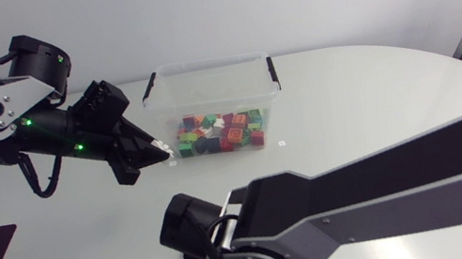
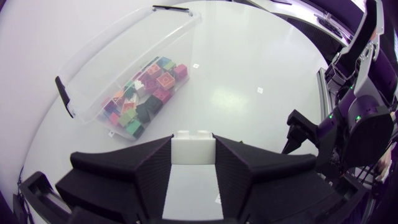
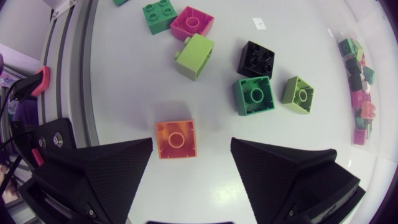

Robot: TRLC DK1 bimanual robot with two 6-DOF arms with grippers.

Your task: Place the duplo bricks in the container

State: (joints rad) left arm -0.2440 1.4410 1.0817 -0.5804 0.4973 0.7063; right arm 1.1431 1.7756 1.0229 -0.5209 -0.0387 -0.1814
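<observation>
On my left, the left arm [image 1: 12, 106] angles in toward the middle of the table. The left gripper [image 2: 193, 149] is clamped tight on a white brick [image 2: 193, 147], with both fingers pressed against its sides. From above, that brick sits at the gripper's tip, just beside the container's near left corner and outside it.

Moving across, the clear container [image 1: 209, 61] stands open at the back of the table with black handles on its short ends. A heap of mixed bricks [image 1: 220, 132] fills its front part: red, green, pink, black.

Now the right arm [image 1: 394, 186], which sweeps in from the right, past the middle to the table's front edge. The right gripper [image 3: 191, 152] hangs with its fingers spread wide, gripping nothing. An orange brick [image 3: 176, 139] lies on the table between the fingertips, closer to one than the other. Ahead of it, scattered loose bricks: a lime brick [image 3: 194, 56], a pink brick [image 3: 191, 22] touching a dark green brick [image 3: 159, 14], then a black brick [image 3: 256, 59], a green brick [image 3: 254, 96] and another lime one [image 3: 298, 94].
</observation>
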